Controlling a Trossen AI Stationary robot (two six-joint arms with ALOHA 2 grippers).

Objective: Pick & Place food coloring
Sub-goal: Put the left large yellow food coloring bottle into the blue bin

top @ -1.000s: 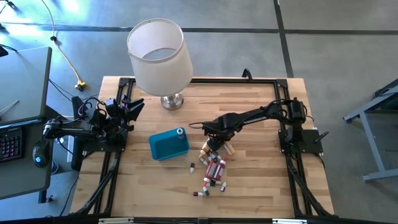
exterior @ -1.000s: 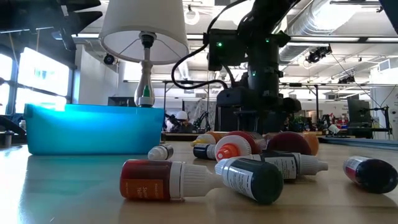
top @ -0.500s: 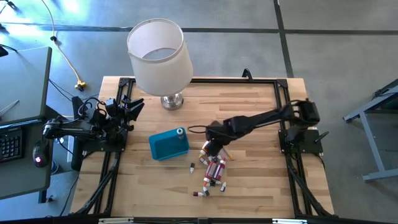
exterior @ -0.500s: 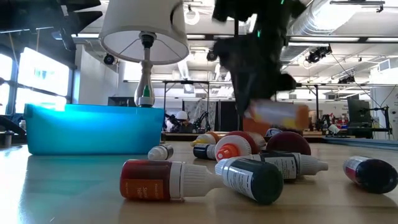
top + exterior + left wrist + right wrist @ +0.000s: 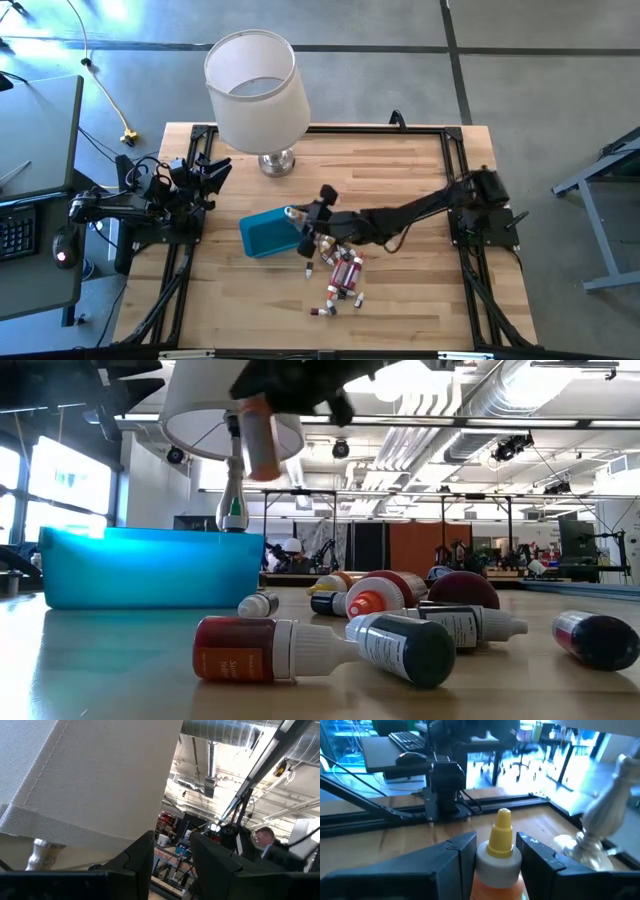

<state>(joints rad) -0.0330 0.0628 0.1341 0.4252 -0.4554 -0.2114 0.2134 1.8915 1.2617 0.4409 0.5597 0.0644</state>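
An orange food coloring bottle (image 5: 497, 870) with a white collar and yellow tip sits in my right gripper (image 5: 498, 851), which is shut on it. In the high view that gripper (image 5: 305, 228) hovers at the right end of the blue tray (image 5: 265, 235). The low view shows the bottle (image 5: 262, 448) high above the tray (image 5: 150, 565). More food coloring bottles (image 5: 340, 265) lie in a heap on their sides on the table. My left gripper (image 5: 172, 865) is parked at the table's left edge, open, holding nothing. My right gripper pinches the orange bottle between its two fingers (image 5: 462, 855), at the body just behind the white collar (image 5: 497, 862). The fingers reach in about level from the table's right and cross the bottle, which hangs about upright. Its yellow tip (image 5: 502, 830) sticks out past them. The bottle is lifted clear.
A table lamp with a wide white shade (image 5: 255, 85) stands on its metal foot (image 5: 277, 162) at the far side, close behind the tray. A white-capped bottle (image 5: 290, 212) lies in the tray's far right corner. Black frame rails (image 5: 460, 240) run along the table's sides.
My right gripper has risen from the heap with the orange bottle and swung toward the table's left, to the tray's right end. It has tipped from pointing down to about level. The bottle is now lifted clear; the other bottles lie as before.
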